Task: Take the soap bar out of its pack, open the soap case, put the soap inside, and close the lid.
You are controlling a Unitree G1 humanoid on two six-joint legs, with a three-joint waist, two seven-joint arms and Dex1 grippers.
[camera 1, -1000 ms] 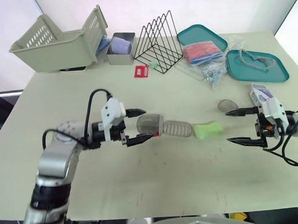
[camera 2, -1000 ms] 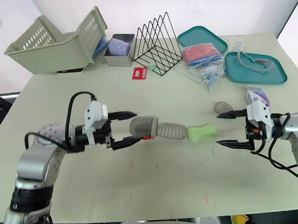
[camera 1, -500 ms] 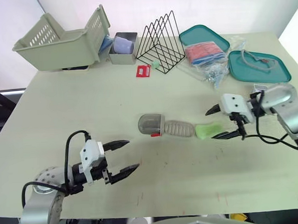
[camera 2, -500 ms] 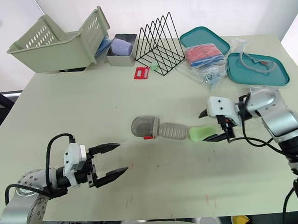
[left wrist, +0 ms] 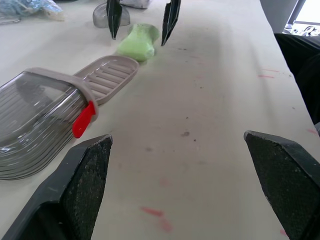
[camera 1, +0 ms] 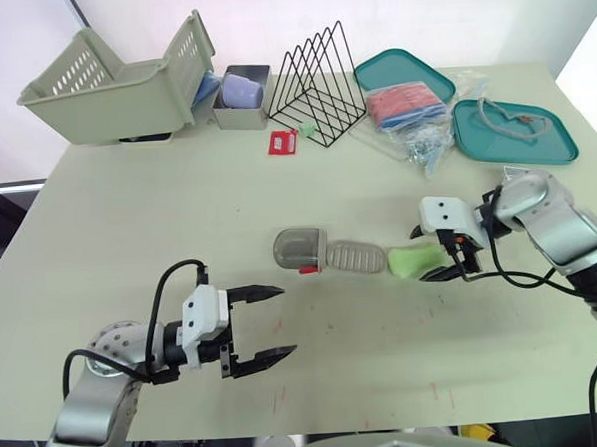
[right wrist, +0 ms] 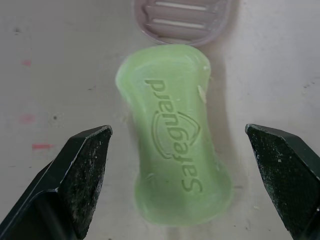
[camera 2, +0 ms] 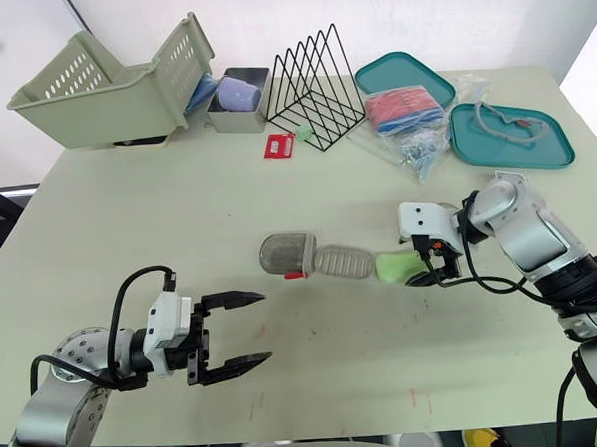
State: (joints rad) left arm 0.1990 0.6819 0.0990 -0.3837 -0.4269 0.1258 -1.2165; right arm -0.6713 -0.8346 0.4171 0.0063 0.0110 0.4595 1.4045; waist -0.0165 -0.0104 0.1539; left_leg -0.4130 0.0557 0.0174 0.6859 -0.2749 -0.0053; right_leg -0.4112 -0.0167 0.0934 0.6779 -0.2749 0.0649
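The green soap bar (camera 1: 409,262) lies bare on the table, just right of the open soap case. The case's clear lid (camera 1: 300,249) with a red latch sits left of its ridged grey base (camera 1: 357,256). My right gripper (camera 1: 427,254) is open, low at the table, one finger on each side of the soap (right wrist: 175,130), without touching it. My left gripper (camera 1: 287,320) is open and empty near the front of the table, in front of the case and pointing right. In the left wrist view the case (left wrist: 60,100) and the soap (left wrist: 139,41) lie ahead.
Along the back stand a beige basket (camera 1: 111,78), a metal tin (camera 1: 240,96), a black wire rack (camera 1: 321,77), two teal trays (camera 1: 403,70) (camera 1: 514,132) and plastic bags (camera 1: 413,112). A red card (camera 1: 283,142) lies near the rack. A small grey cap (left wrist: 102,17) rests beyond the soap.
My right gripper has come in from the right and now straddles the soap. My left gripper pulled back from the case toward the front left, then edged slightly right.
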